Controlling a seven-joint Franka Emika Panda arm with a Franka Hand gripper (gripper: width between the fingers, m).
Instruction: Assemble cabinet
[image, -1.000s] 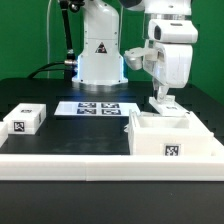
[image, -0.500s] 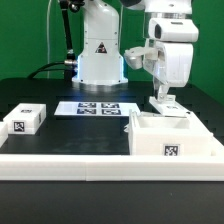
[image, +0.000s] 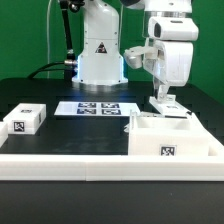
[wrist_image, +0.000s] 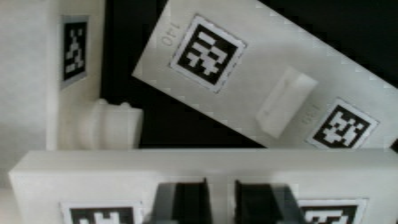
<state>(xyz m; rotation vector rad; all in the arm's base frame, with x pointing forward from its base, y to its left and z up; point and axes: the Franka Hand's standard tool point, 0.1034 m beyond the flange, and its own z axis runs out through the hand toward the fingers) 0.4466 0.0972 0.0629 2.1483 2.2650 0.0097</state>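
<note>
The white cabinet body (image: 170, 140) stands at the front on the exterior view's right, with a tag on its near face. My gripper (image: 163, 98) reaches down at its far edge and is shut on a white tagged panel piece (image: 172, 107) that rests against the body. In the wrist view my dark fingers (wrist_image: 183, 205) pinch a thin white rib of this piece (wrist_image: 160, 165), and the gripper (wrist_image: 226, 200) sits between its two tags. Beyond it lies a slanted tagged white panel. A second small tagged panel piece (image: 22, 120) lies at the exterior view's left.
The marker board (image: 97, 108) lies flat in front of the white robot base (image: 100, 55). A long white ledge (image: 70, 165) runs along the front edge. Black table (image: 80, 130) shows between the left piece and the cabinet body.
The gripper and its panel piece have hardly moved. The cabinet body's near face and tag have moved a little toward the exterior view's left.
</note>
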